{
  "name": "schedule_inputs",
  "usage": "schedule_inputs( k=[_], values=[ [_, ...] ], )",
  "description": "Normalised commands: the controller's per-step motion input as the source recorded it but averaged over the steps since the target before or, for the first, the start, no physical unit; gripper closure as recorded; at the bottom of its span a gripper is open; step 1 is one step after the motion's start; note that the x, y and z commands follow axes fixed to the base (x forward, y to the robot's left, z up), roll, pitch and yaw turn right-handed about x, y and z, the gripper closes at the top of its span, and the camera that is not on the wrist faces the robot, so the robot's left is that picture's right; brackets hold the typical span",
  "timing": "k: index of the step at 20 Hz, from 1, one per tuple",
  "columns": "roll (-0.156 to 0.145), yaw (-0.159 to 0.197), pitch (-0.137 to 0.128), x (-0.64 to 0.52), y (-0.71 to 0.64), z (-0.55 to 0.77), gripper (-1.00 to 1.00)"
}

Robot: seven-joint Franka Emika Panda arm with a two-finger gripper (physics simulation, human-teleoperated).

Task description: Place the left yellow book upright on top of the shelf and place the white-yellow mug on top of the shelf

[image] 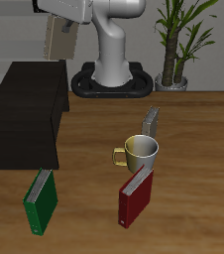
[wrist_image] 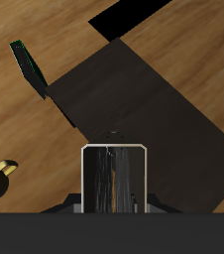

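The left yellow book [image: 59, 38] is seen held in the gripper [wrist_image: 113, 203] high above the back of the shelf [image: 25, 114], its tan cover hanging roughly upright in the exterior view. In the wrist view the book's grey page edges fill the space between the jaws, which are clamped on it, and the shelf's flat black top lies directly below.

The white-yellow mug [image: 139, 153] is found standing on the desk [image: 198, 189], well apart from the shelf, its yellow handle turned toward the shelf's side. A grey-edged thin book [image: 151, 122] is seen standing just behind the mug, and a red book [image: 136, 197] is seen just in front of it, nearer the desk's front edge. A green book [image: 41, 201] stands on the desk just in front of the shelf. A potted plant [image: 179, 40] is visible behind the desk.
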Motion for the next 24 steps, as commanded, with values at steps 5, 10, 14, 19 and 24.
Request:
schedule_inputs(
  k=[5, 10, 14, 19, 24],
  values=[
    [-0.032, -0.082, -0.026, -0.31, -0.42, -0.01, 1.0],
    [0.016, -0.086, -0.034, -0.36, -0.26, -0.05, 1.0],
    [0.01, -0.094, 0.023, -0.27, -0.37, -0.2, 1.0],
    [-0.01, -0.057, -0.027, -0.34, -0.37, -0.09, 1.0],
    [0.012, -0.076, -0.001, -0.23, -0.26, -0.15, 1.0]
  ],
)
